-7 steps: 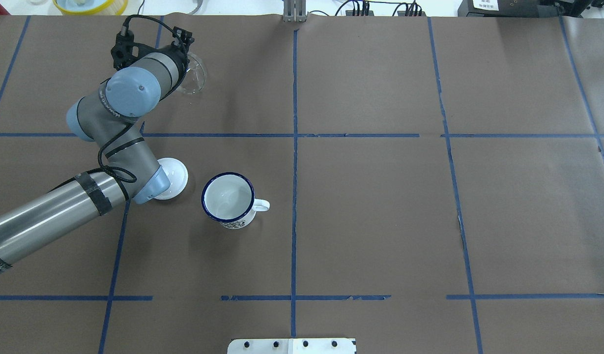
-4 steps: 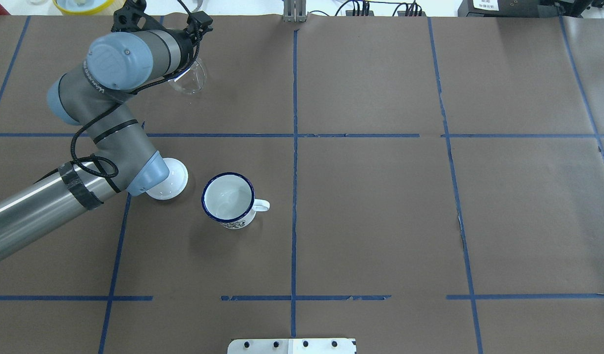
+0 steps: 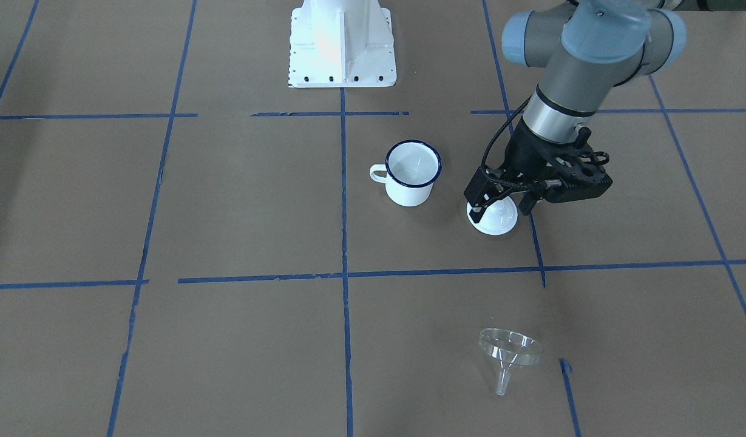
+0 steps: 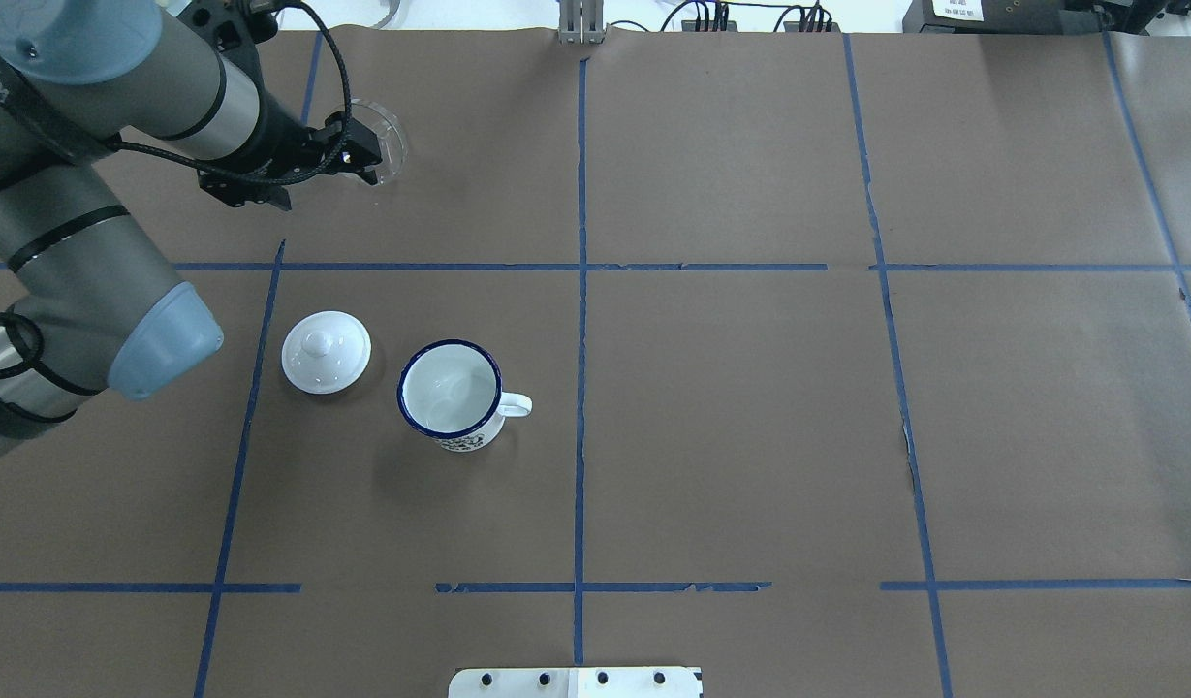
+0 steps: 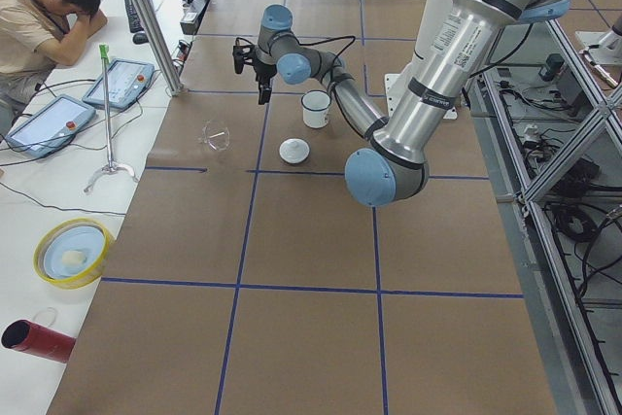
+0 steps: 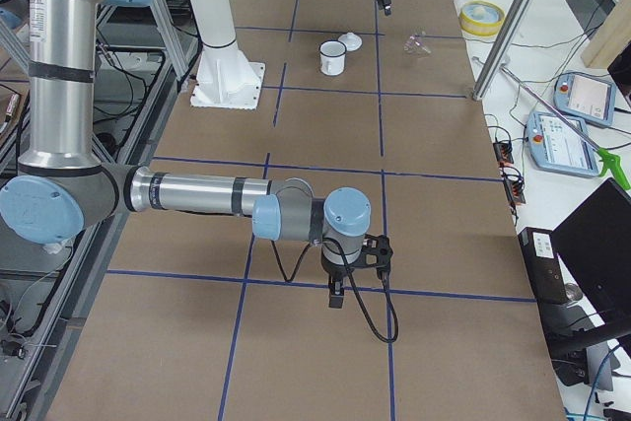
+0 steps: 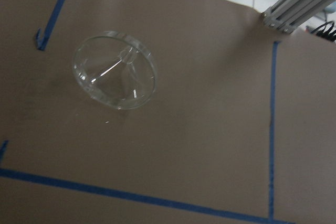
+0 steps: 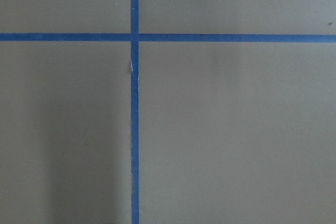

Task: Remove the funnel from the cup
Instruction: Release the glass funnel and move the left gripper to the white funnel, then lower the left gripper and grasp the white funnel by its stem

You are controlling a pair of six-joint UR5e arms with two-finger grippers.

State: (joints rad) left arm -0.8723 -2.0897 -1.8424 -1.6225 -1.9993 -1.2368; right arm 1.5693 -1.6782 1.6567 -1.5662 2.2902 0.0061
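Worktop (image 4: 750, 436): brown paper marked into squares with blue tape (image 4: 580, 291). That is all I get under the right wrist camera, just a tape crossing.

Left arm (image 4: 81, 223): it comes in from the left end and reaches toward the far-left corner. I read the left gripper (image 3: 501, 208) as raised off the paper and pointing down. Its jaws are parted with nothing between them. From overhead it overlaps the funnel. From the front camera it overlaps the lid, so I cannot fix the exact spot beneath it. No fingers show in its wrist view.

Right arm (image 6: 187, 194): it is stretched well above the paper toward the right end of the worktop. The right gripper (image 6: 336, 295) points down from well above the paper. I only see it from the side camera, but its jaws are parted.

Cup (image 4: 450, 390): upright and empty, standing left of the centre tape line about midway between the near and far edges. The handle points toward the right end. There is a dark pattern low on its wall.

Lid (image 4: 326, 351): white and round, knob up. It lies flat just beside the cup on the left-end side, not touching it.

Funnel (image 3: 509, 352): out of the cup and well apart from it. It lies tipped on its side on the paper, near the far edge toward the left end. The spout points at the far edge. Nothing touches it.
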